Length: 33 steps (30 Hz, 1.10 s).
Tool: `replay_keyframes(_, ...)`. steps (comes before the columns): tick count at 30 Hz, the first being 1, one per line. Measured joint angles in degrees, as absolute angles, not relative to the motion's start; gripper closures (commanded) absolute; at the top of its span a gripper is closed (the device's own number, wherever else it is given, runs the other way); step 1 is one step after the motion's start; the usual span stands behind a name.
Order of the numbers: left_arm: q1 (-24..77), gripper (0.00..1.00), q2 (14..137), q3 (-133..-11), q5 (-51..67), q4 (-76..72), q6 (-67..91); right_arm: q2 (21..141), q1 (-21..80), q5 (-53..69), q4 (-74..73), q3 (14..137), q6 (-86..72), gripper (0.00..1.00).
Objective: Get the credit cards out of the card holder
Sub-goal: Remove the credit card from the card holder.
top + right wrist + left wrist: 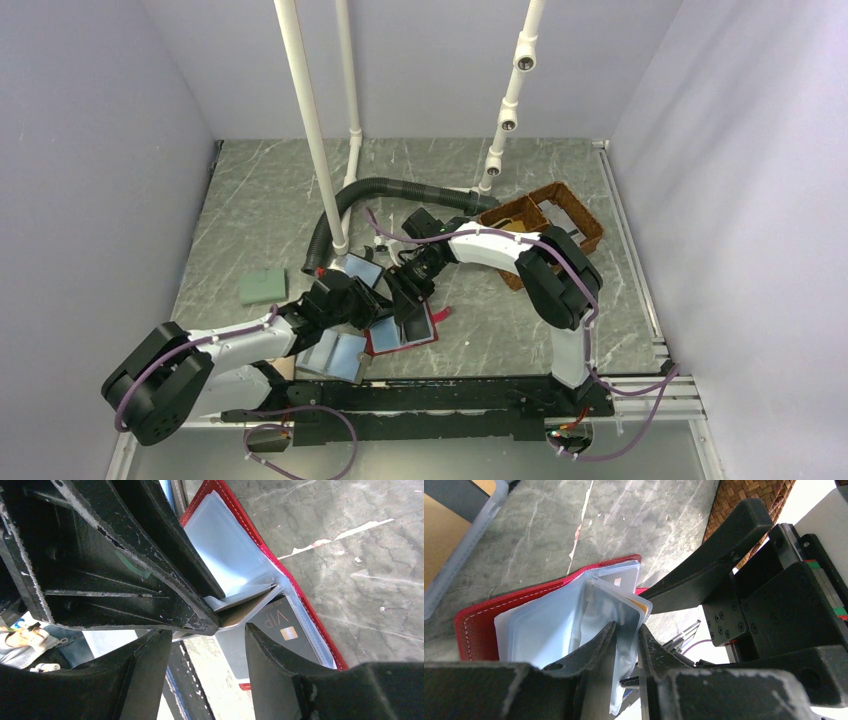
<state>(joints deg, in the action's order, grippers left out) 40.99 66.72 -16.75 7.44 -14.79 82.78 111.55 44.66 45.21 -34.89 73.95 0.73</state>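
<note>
The red card holder (pixel 384 349) lies open on the table between the arms, its clear sleeves fanned up (pixel 474 625). My left gripper (pixel 626 635) is shut on one clear sleeve of it, pinching the sleeve's edge. A card with an orange corner (pixel 640 603) sits inside that sleeve. My right gripper (pixel 207 652) stands open just over the holder (pixel 320 630), its fingers either side of a gap. A dark credit card marked VIP (pixel 280 625) sits in a sleeve beside the right fingertip (pixel 270 660). In the top view both grippers (pixel 365 300) (pixel 408 300) meet over the holder.
A grey-blue folding wallet (pixel 335 355) lies by the left arm, and another case (pixel 360 268) lies behind it. A green pad (pixel 263 287) is at the left. A woven basket (pixel 550 220) stands at the back right. A black hose (pixel 390 190) curves behind.
</note>
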Motion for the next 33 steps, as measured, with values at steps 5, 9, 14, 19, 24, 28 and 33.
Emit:
replay_keyframes(5, 40.99, 0.74, 66.52, -16.73, 7.44, -14.63, 82.78, 111.55, 44.66, 45.01, -34.89, 73.91, 0.64, 0.42)
replay_keyframes(9, 40.99, 0.74, 66.52, -16.73, 7.44, -14.59, 82.78, 111.55, 44.64, 45.39, -34.89, 73.91, 0.71, 0.39)
replay_keyframes(14, 40.95, 0.74, 66.19, -16.56, 7.42, -14.48, 82.81, 111.55, 44.42, 46.5, -34.89, 73.84, 0.95, 0.39)
replay_keyframes(19, 40.88, 0.74, 65.65, -16.34, 7.27, -14.22, 82.81, 111.55, 44.36, 46.52, -34.92, 73.84, 0.95, 0.39)
replay_keyframes(24, 40.86, 0.74, 65.45, -16.25, 7.25, -14.04, 82.83, 111.53, 44.27, 46.81, -34.96, 73.84, 1.34, 0.39)
replay_keyframes(28, 40.84, 0.73, 65.43, -16.23, 7.25, -14.06, 82.83, 111.55, 44.29, 46.22, -35.16, 73.84, 1.39, 0.42)
replay_keyframes(33, 40.84, 0.71, 65.43, -16.21, 7.25, -14.04, 82.81, 111.55, 44.29, 44.86, -35.75, 73.84, 1.37, 0.46)
